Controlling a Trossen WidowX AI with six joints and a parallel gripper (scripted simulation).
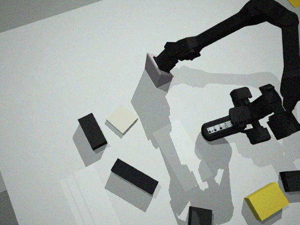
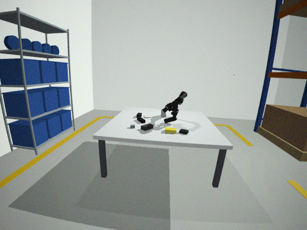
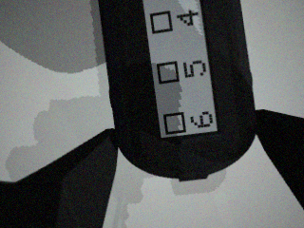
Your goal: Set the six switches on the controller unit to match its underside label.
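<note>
The dark grey controller unit (image 1: pixel 212 136) (image 2: pixel 168 120) (image 3: pixel 133 95) is upside down, with its white label facing up. It is tilted, its gripper end higher and its far end low at the bench. In the top view, label squares 1, 2 and 3 look filled; the wrist view shows squares 4, 5 and 6 empty. My gripper (image 1: pixel 248 116) (image 3: pixel 183 127) is shut on the unit near its square-6 end, one finger against each long side. The switches are hidden underneath.
A yellow block (image 1: pixel 268 200) (image 2: pixel 171 130) and a black block (image 1: pixel 294 180) (image 2: pixel 183 131) lie at the right. A cream tile (image 1: pixel 121 119), black blocks (image 1: pixel 92 132) (image 1: pixel 134 175) and a dark block (image 1: pixel 200 220) lie elsewhere. The arm's grey base mount (image 1: pixel 156 73) stands at the back.
</note>
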